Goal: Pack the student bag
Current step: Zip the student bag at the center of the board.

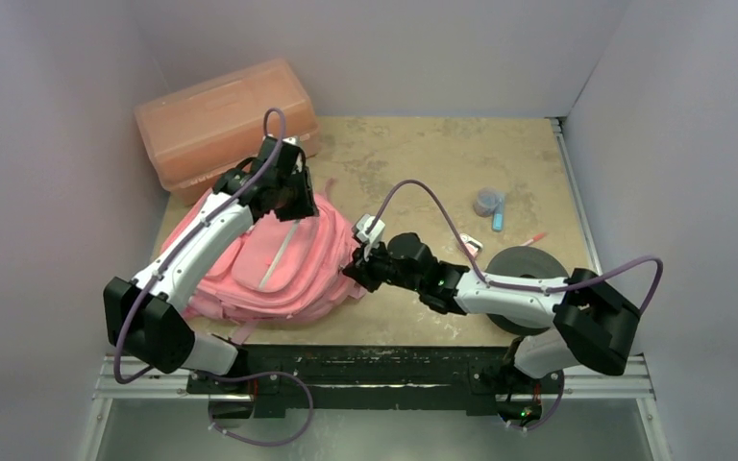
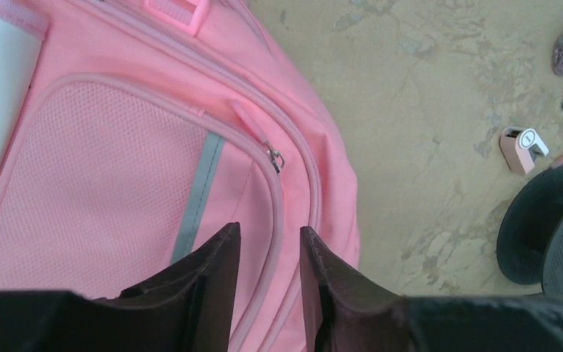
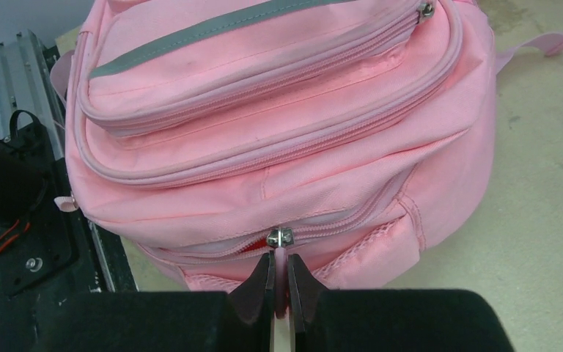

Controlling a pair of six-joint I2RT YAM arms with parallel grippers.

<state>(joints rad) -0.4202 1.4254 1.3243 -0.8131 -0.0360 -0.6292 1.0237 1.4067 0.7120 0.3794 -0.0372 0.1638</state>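
The pink student bag (image 1: 269,274) lies flat on the table, left of centre. My right gripper (image 1: 357,267) is at its right side, shut on the pink pull tab (image 3: 280,258) of a zip, just below the metal slider (image 3: 280,237). The zip stands slightly apart left of the slider, with red showing inside. My left gripper (image 1: 293,197) is over the far end of the bag. In the left wrist view its jaws (image 2: 270,238) are apart, straddling a piped zip seam of the bag (image 2: 117,183). A front-pocket slider (image 2: 275,158) lies just ahead of them.
A salmon-orange plastic box (image 1: 226,120) stands at the back left, touching the bag. A black spool (image 1: 527,274) sits by the right arm. A small pink-and-white item (image 2: 522,147), a blue marker (image 1: 498,219), a grey roll (image 1: 486,200) and a red pen (image 1: 536,236) lie to the right.
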